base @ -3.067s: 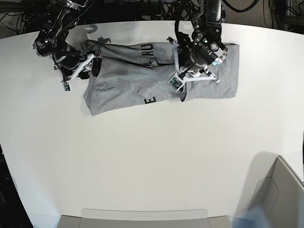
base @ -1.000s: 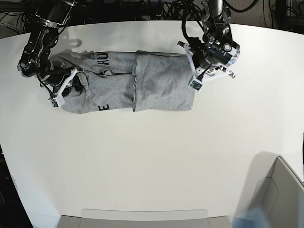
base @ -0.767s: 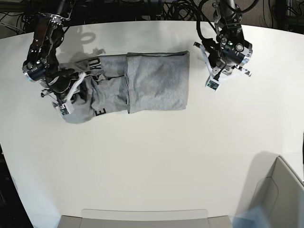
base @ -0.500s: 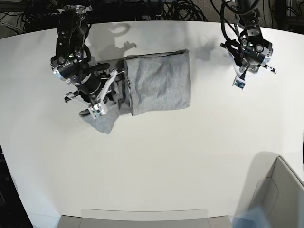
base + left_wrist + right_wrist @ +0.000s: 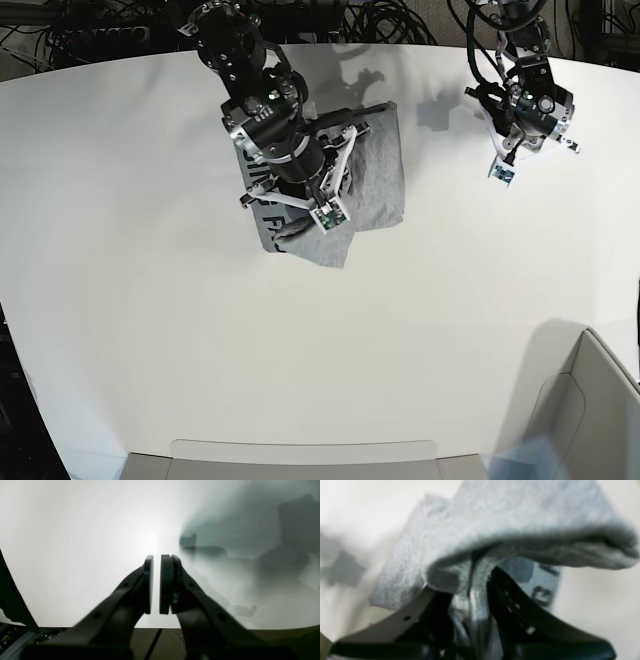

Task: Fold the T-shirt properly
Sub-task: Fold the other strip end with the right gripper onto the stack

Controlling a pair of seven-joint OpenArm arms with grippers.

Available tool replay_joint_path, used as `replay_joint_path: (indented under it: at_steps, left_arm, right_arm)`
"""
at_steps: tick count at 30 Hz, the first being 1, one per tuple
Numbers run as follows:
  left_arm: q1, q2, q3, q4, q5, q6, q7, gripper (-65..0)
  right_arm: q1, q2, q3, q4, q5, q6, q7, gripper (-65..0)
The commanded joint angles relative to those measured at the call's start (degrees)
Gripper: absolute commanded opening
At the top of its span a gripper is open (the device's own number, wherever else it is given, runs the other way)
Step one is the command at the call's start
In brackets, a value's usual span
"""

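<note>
- Two grippers, very different jobs: the right gripper [image 5: 470,597] is clamped on a bunched fold of the T-shirt [image 5: 375,170], grey cloth draped over both fingers [image 5: 510,600].
- Black lettering [image 5: 542,593] peeks out just under that raised fold.
- The shirt itself sits on the white table [image 5: 200,350], near its far edge, with the right arm on top of it.
- The left gripper [image 5: 156,585] is off to the shirt's side, well apart from it, jaws nearly together with only a thin gap, holding nothing over bare table.
</note>
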Motion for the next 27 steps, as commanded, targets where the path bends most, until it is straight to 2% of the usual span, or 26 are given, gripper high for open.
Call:
replay_joint_path:
  at_steps: [1,5,9,11,16,18,21,27]
  left_arm:
    - [-0.30,-0.38,0.24,0.85,0.30,0.10,-0.36,-60.9]
    - [-0.21,-0.38,0.32,0.85,0.30,0.10,-0.36,-60.9]
    - [1.02,-0.38,0.50,0.85,0.30,0.10,-0.36,-60.7]
    - [1.29,-0.38,0.50,0.85,0.30,0.10,-0.36,-60.7]
    - [1.37,-0.38,0.50,0.85,0.30,0.10,-0.36,-60.7]
    - [1.37,-0.38,0.50,0.85,0.30,0.10,-0.36,-60.7]
    - [1.37,-0.38,0.50,0.85,0.30,0.10,-0.36,-60.7]
    - [2.34,-0.38,0.50,0.85,0.30,0.10,-0.36,-60.7]
  right_arm:
    - [1.17,-0.31,-0.94,-1.02,-0.23,-1.23,0.94,-65.0]
    - [3.63,-0.40,-4.19,-7.88,-0.23,-7.21,0.94,-65.0]
    - [4.16,-0.49,-7.53,-8.85,-0.06,-11.69,0.94,-65.0]
    - [4.25,-0.49,-9.20,-8.76,-0.06,-13.01,1.12,-57.7]
    - [5.57,-0.66,-14.56,-8.93,-0.23,-13.36,1.03,-40.1]
    - [6.27,-0.75,-15.97,-8.85,-0.23,-13.54,0.94,-35.4]
    - [7.15,-1.10,-17.02,-8.85,-0.23,-13.62,0.94,-34.2]
    - [11.28,-3.91,-16.59,-11.57,-0.14,-13.62,1.12,-34.2]
